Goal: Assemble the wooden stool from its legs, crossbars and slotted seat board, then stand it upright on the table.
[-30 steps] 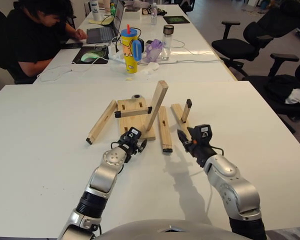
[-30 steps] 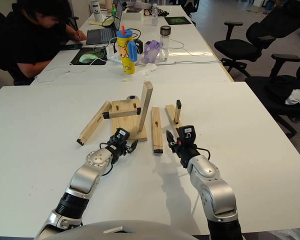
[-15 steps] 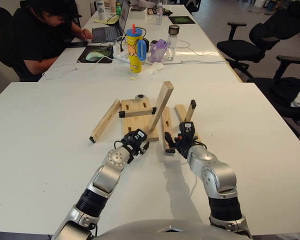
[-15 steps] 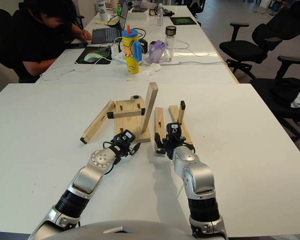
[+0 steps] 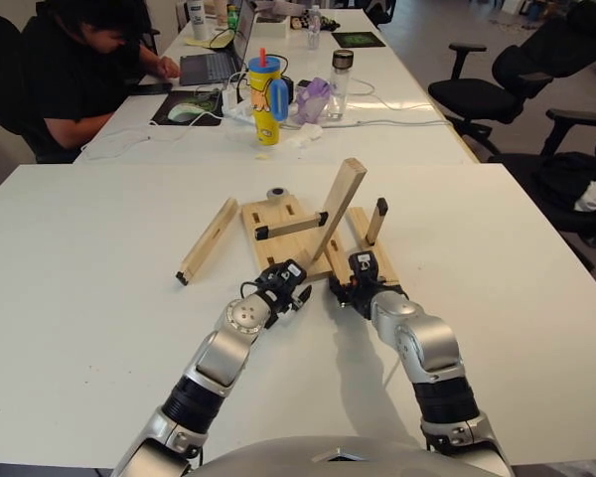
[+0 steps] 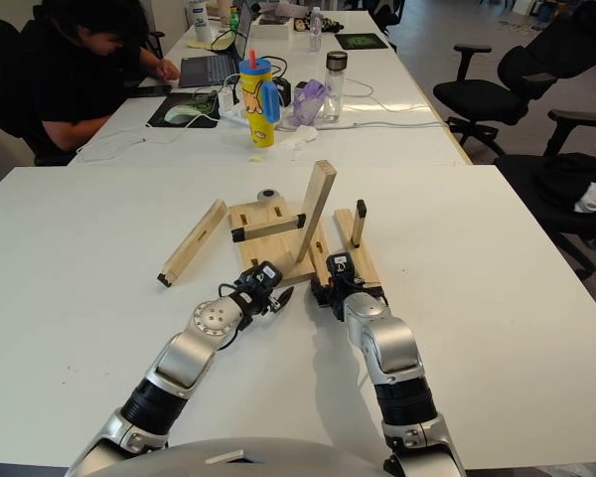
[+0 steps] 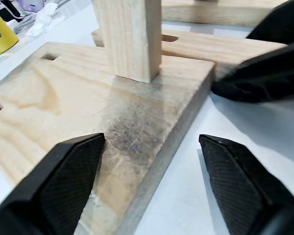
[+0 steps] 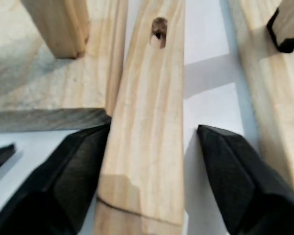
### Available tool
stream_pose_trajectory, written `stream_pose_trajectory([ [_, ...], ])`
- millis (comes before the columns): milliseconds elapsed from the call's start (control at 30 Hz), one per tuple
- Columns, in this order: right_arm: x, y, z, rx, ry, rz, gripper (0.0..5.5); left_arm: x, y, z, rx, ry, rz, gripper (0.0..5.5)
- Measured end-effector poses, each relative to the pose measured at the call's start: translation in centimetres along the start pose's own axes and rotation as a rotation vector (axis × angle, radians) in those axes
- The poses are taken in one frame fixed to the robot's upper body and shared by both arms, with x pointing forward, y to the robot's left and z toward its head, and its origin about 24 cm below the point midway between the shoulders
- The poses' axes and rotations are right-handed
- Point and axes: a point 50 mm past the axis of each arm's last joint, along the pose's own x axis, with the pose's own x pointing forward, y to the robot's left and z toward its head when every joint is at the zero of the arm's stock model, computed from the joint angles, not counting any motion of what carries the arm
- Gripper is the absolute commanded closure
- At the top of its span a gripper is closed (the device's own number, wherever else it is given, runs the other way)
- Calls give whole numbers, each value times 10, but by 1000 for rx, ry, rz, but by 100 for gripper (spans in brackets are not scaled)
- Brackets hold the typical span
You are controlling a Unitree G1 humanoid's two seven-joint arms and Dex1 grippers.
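Pale wooden slotted seat board (image 7: 63,93) — flat on the white surface (image 5: 99,258), with one square wooden leg (image 5: 339,204) standing tilted in it. Left end effector (image 7: 152,139) — fingers wide apart astride the board's near corner, gripping nothing. Right end effector (image 8: 153,129) — spread either side of a loose drilled wooden leg (image 8: 149,93) lying beside the board.

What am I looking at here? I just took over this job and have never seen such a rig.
This is a humanoid robot with two arms at a white table. The two wide pictures come from its head, looking down over both arms; the two close-ups come from a camera on each wrist. On the table lie stool parts: a slotted seat board with a leaning leg stuck in it, a crossbar across it, and a spare leg lying apart to its left. Nothing is held. The left jaws stand open astride the board's near corner; the right jaws stand open astride a loose leg beside the board.
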Motion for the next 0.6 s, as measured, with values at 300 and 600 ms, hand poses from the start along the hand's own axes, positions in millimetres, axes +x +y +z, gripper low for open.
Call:
stream_pose_trajectory([
  [300,-2,-15,6,40,-145,-69,346,-20,17,5,56,-27,-76,192],
  [600,-34,-15,53,115,-488,-12,346,-54,36,-3,454,39,-210,192],
])
